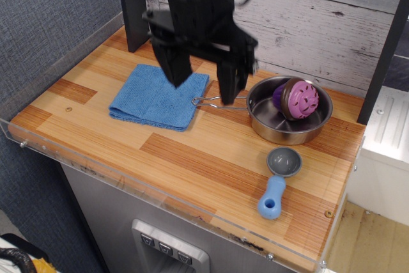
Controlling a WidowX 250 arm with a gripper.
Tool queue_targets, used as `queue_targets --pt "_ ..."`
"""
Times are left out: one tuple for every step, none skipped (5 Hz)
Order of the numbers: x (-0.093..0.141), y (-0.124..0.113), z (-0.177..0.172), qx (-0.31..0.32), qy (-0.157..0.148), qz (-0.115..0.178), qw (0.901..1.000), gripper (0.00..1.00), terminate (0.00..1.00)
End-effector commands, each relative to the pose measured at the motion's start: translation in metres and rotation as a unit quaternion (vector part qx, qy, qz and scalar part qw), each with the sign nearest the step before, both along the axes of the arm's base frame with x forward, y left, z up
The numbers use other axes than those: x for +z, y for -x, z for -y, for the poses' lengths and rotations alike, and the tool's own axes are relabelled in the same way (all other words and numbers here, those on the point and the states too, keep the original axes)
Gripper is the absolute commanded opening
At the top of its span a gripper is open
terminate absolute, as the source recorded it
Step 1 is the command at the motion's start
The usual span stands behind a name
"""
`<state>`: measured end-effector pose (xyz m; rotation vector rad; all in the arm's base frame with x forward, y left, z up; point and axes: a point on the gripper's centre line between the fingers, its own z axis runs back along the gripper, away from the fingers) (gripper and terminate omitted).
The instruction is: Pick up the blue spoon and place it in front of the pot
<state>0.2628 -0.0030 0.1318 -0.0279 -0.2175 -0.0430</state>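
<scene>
Spoon [277,183] on the tabletop [185,151] before the pot [289,118] looks light and stiff, so I'd pinch its chunky handle; gripper [203,81] hangs released, empty.

colour: matt black all over
tool [202,78]: two thick, blocky black fingers [176,62] under a wide crossbar
cable: black loop near the top

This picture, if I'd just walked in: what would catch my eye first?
Probably the big black gripper, hanging open and empty above the blue cloth at the back of the wooden counter. Next, the toy cupcake sitting in the pot on the right, and the blue spoon lying in front of it.
</scene>
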Motion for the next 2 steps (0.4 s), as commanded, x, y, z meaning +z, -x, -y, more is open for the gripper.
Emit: queue_targets --pt "-0.0002 -0.0023 -0.0261 0.038 -0.007 -0.005 0.9992 1.0 0.0" --pt "-0.0014 -0.0018 -0.0253 0.037 -0.007 -0.006 0.9993 1.0 1.0"
